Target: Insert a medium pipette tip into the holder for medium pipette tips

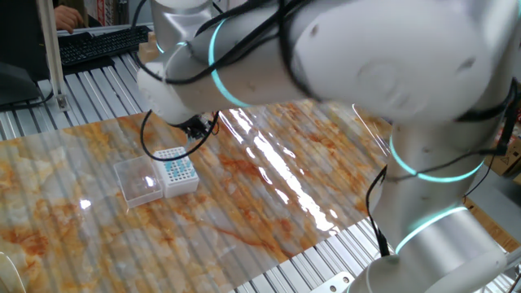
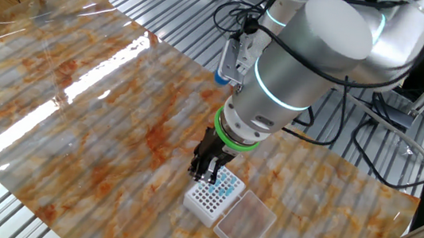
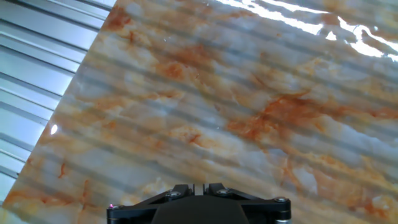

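The holder for medium pipette tips [image 2: 213, 198] is a small white box with a grid of holes, some holding teal-blue tips. Its clear lid [image 2: 245, 223] lies open beside it. It also shows in one fixed view [image 1: 177, 169], with the lid [image 1: 137, 181] to its left. My gripper [image 2: 205, 169] hangs just above the holder's far edge, fingers pointing down and close together. It is partly hidden by the arm in one fixed view [image 1: 195, 130]. In the hand view the jaws [image 3: 200, 186] stand almost together with a narrow pale sliver between them, which looks like the medium pipette tip. The holder is out of that view.
The holder stands on a marbled orange-grey mat [image 2: 101, 106] with glare streaks. Slatted metal table [image 1: 317, 260] borders the mat. A keyboard [image 1: 98, 41] and a metal post [image 1: 52, 49] stand at the back. Cables [image 2: 371, 129] trail behind the arm.
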`<state>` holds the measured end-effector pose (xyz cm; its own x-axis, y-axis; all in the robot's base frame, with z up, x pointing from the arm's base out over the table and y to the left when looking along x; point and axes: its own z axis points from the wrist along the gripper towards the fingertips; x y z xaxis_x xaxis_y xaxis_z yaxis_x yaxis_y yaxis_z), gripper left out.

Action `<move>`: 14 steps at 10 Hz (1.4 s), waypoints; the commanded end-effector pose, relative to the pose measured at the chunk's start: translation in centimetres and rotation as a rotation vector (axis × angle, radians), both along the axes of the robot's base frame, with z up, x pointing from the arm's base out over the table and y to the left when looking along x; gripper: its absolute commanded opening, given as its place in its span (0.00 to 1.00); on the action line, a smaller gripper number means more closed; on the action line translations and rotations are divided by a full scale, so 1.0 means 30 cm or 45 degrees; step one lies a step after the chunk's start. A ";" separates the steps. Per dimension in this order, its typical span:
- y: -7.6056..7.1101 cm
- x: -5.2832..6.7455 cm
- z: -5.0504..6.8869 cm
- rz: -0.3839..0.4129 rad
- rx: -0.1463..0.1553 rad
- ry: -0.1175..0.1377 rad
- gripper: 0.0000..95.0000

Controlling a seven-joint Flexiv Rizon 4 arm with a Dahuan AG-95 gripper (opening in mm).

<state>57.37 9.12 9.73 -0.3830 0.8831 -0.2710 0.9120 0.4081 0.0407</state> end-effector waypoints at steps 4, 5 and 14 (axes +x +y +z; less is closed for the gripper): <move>0.006 0.008 -0.010 -0.080 0.030 0.071 0.20; 0.006 0.008 -0.010 -0.080 0.034 0.072 0.20; 0.002 0.012 -0.012 0.154 0.143 0.157 0.20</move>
<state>57.49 9.15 9.53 -0.4925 0.8609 -0.1278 0.8687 0.4953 -0.0109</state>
